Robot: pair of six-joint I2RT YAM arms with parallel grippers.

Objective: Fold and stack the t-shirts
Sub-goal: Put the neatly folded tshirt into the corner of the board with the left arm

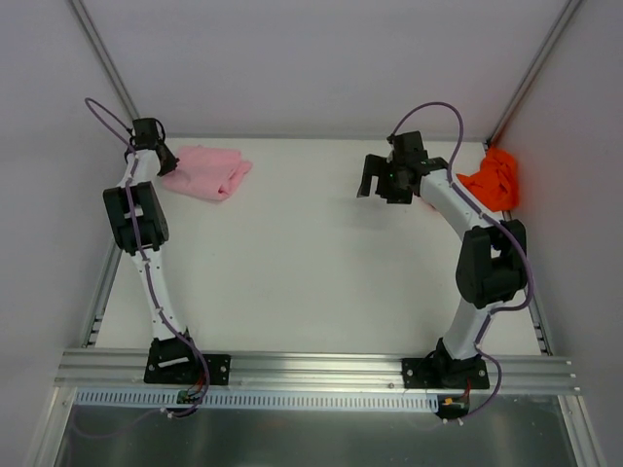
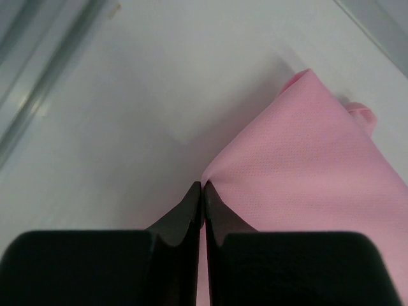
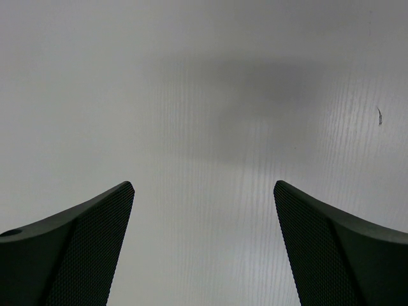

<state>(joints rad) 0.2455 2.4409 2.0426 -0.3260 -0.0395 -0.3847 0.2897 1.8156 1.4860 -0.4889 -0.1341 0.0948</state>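
Pink tee (image 1: pixel 206 172) folded far-left; orange-red tee (image 1: pixel 494 180) bunched at far-right edge.

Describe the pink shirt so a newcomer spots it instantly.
On the white table, go to the far left corner. There, its corner pinched by the left gripper, lies the pink t-shirt, folded into a bundle. The only other garment, the orange-red t-shirt, sits crumpled at far right.
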